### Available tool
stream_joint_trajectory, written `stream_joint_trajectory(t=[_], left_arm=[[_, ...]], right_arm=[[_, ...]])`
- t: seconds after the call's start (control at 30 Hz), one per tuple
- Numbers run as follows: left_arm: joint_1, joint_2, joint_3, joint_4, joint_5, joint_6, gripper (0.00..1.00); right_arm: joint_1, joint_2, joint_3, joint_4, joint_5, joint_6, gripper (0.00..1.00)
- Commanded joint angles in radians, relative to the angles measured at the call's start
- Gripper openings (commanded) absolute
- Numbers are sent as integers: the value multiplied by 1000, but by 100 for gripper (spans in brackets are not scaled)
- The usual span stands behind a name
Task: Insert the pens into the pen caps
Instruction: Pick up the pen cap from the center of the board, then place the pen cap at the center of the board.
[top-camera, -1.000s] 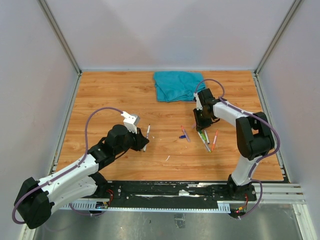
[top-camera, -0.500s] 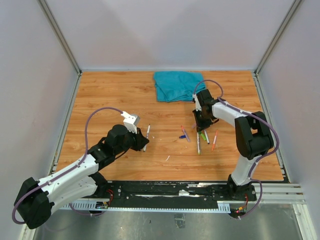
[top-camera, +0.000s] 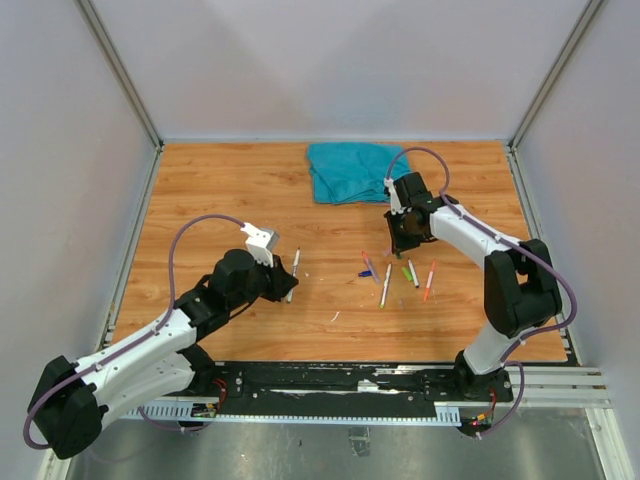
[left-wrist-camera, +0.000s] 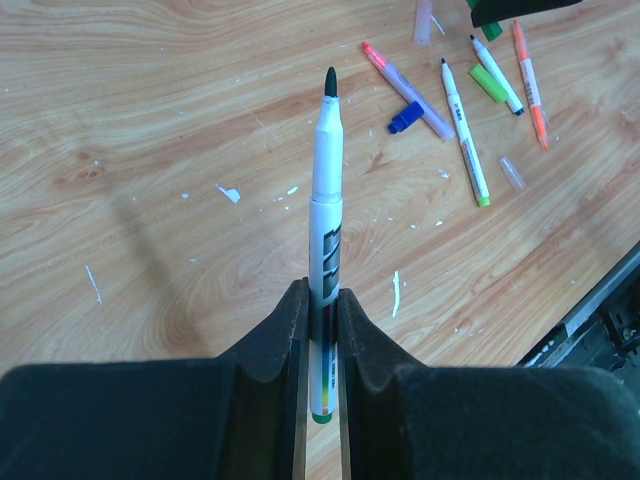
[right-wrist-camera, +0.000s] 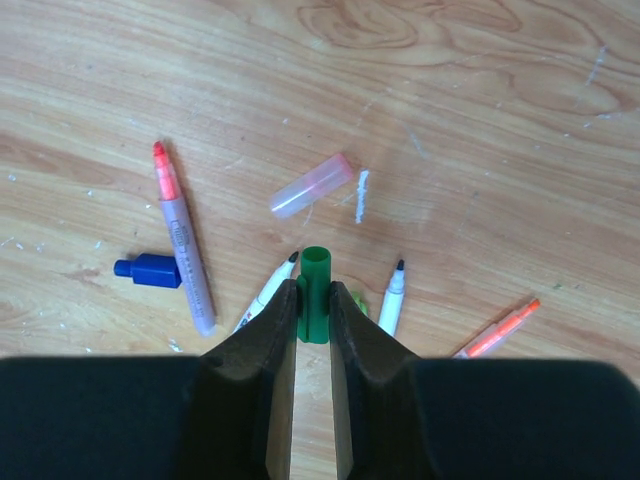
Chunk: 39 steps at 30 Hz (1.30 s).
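My left gripper (left-wrist-camera: 322, 300) is shut on a white pen (left-wrist-camera: 326, 200) with a dark green tip and holds it above the wood; it also shows in the top view (top-camera: 284, 284). My right gripper (right-wrist-camera: 313, 292) is shut on a green cap (right-wrist-camera: 314, 290), open end pointing away, above the loose pens; in the top view it is at mid right (top-camera: 402, 240). Below it lie a purple pen with a red tip (right-wrist-camera: 183, 245), a blue cap (right-wrist-camera: 148, 270), a clear pink cap (right-wrist-camera: 311, 186), two white pens (right-wrist-camera: 392, 297) and an orange pen (right-wrist-camera: 497, 331).
A teal cloth (top-camera: 350, 170) lies at the back of the wooden table (top-camera: 220, 190). The loose pens cluster around the table's middle right (top-camera: 386, 284). A light green cap (left-wrist-camera: 488, 82) and a clear cap (left-wrist-camera: 512, 172) lie among them.
My right gripper has drawn back from the pen cluster with the green cap, and its elbow swung right. One white pen on the table slid left. My left arm has not moved.
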Motion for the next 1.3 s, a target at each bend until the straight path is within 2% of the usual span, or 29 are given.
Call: stream_joint_trajectory(t=[0.0, 0.43, 0.63, 0.9, 1.27], left_arm=[[2, -32, 18, 4, -20, -8, 0], [2, -129, 93, -110, -52, -13, 1], [2, -218, 158, -198, -91, -14, 0], [2, -350, 244, -308, -182, 5, 1], [2, -380, 346, -420, -259, 37, 0]], right_arm=[[52, -47, -18, -26, 8, -7, 13], [363, -136, -129, 45, 0, 79, 16], [476, -102, -147, 72, -35, -54, 15], [621, -7, -97, 13, -16, -279, 15], [681, 59, -52, -57, -48, -502, 19]])
